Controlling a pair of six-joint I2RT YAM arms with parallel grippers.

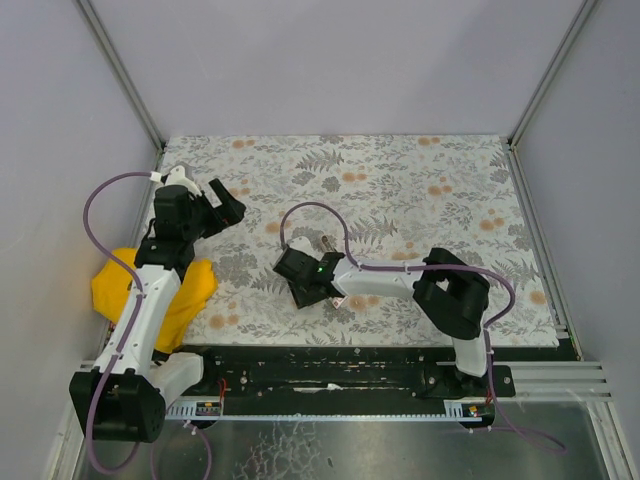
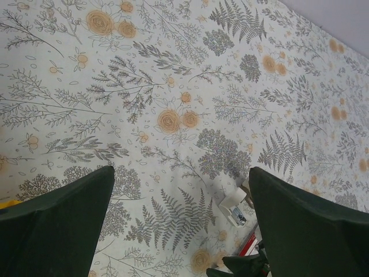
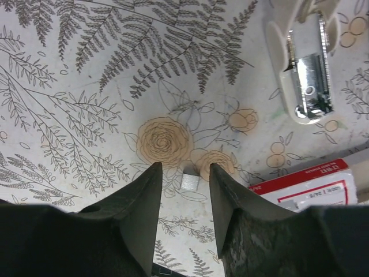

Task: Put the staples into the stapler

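The white stapler (image 3: pixel 305 75) lies open on the floral mat, its metal channel facing up. The red-and-white carton of staples (image 3: pixel 304 186) rests just below it. A short silver strip of staples (image 3: pixel 189 182) lies flat on the mat between the fingers of my right gripper (image 3: pixel 184 168). The jaws are partly apart, with a gap on each side of the strip. From above, my right gripper (image 1: pixel 305 278) points down at mid-table. My left gripper (image 2: pixel 181 173) hangs wide open and empty at the left (image 1: pixel 225 205), with the stapler (image 2: pixel 235 209) small by its right finger.
A yellow cloth (image 1: pixel 150 290) lies at the mat's left edge under the left arm. Grey walls and metal rails (image 1: pixel 540 250) bound the mat. The right arm's purple cable (image 1: pixel 300 210) loops above its wrist.
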